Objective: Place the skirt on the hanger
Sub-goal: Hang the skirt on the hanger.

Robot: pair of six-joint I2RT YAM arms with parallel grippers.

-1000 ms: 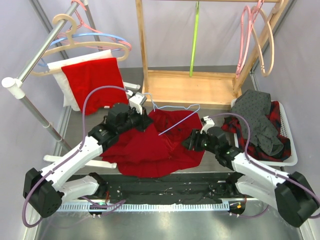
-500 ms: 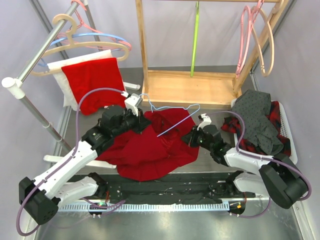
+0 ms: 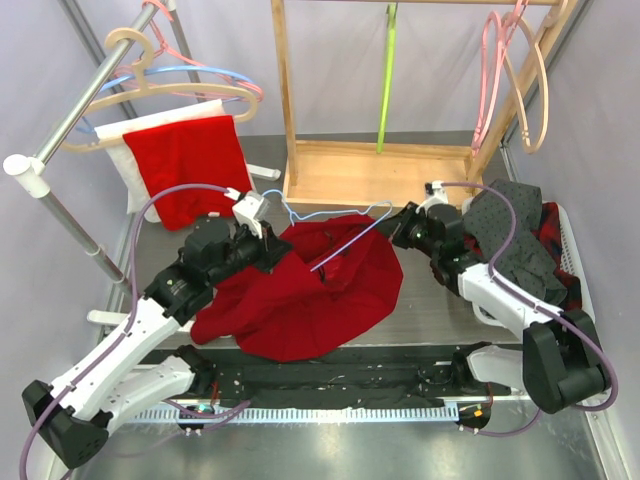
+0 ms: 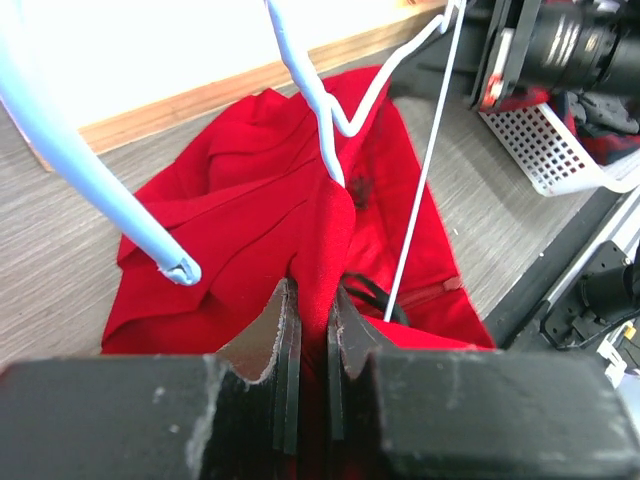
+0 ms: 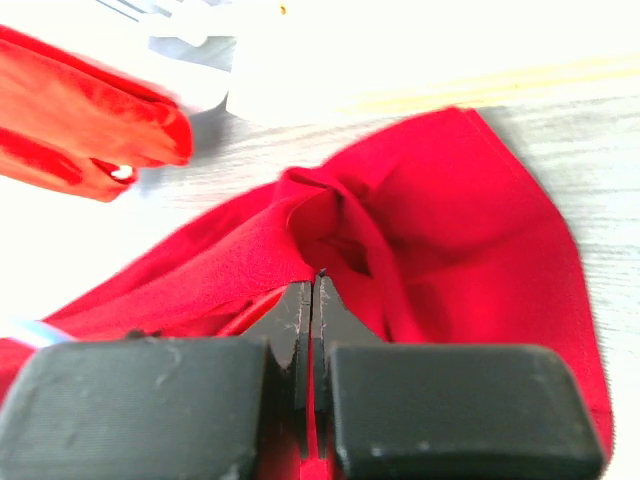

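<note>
The red skirt (image 3: 320,295) lies bunched mid-table, with the light blue wire hanger (image 3: 355,240) threaded across its top. My left gripper (image 3: 272,250) is shut on a fold of the skirt's left upper edge; in the left wrist view red cloth (image 4: 250,200) fills the slit between the jaws (image 4: 311,290), and the hanger wire (image 4: 305,90) crosses just ahead. My right gripper (image 3: 400,228) is shut on the skirt's right edge beside the hanger's end. In the right wrist view a thin layer of skirt (image 5: 460,220) is pinched at the fingertips (image 5: 312,283).
A wooden rack (image 3: 380,175) stands behind the skirt, with a green strip (image 3: 385,80) hanging in it. A white basket (image 3: 585,300) of dark clothes sits at the right. A metal rail with hangers (image 3: 150,75) and a red cloth (image 3: 190,165) stand at the left; pink hangers (image 3: 510,70) hang far right.
My right gripper has shut on the skirt's right edge and pulled it back. The left gripper has drawn slightly left, and the skirt lies bunched between them.
</note>
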